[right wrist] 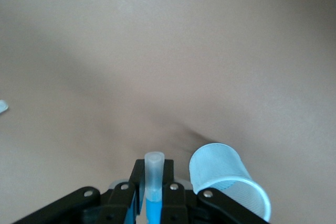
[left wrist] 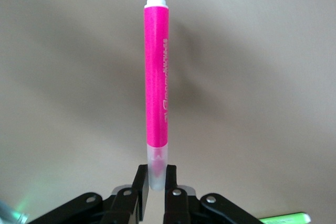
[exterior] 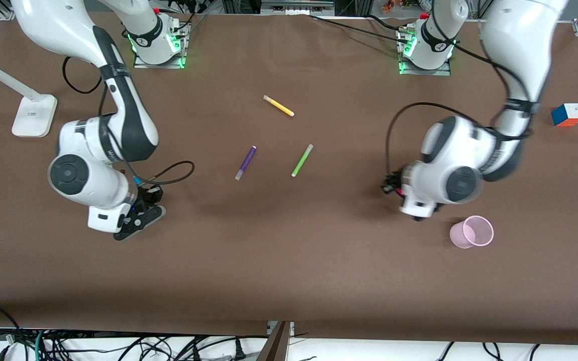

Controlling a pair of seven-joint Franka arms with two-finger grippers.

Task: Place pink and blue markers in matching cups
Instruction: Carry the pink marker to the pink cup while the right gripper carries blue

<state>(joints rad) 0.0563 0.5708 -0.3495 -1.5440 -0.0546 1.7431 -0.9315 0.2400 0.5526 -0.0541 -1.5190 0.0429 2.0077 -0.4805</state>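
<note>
Gripping pink marker (left wrist: 157,77), left end effector (left wrist: 155,184); right end effector (right wrist: 153,182), blue marker (right wrist: 153,205).

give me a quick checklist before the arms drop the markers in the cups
1. Left tool gripping the pink marker: ok, fingers shut on its pale cap end.
2. Right tool gripping the blue marker: ok, clamped between the fingers.
3. Pink cup upright and open: ok, it stands near the left arm's end of the table.
4. Left tool over the pink cup: not ok, the wrist view shows only bare table under the marker.
5. Blue cup upright: cannot tell, it looks tilted in the right wrist view and is hidden in the front view.
6. Blue marker lined up over the blue cup's mouth: not ok, the cup sits beside the tool.
</note>
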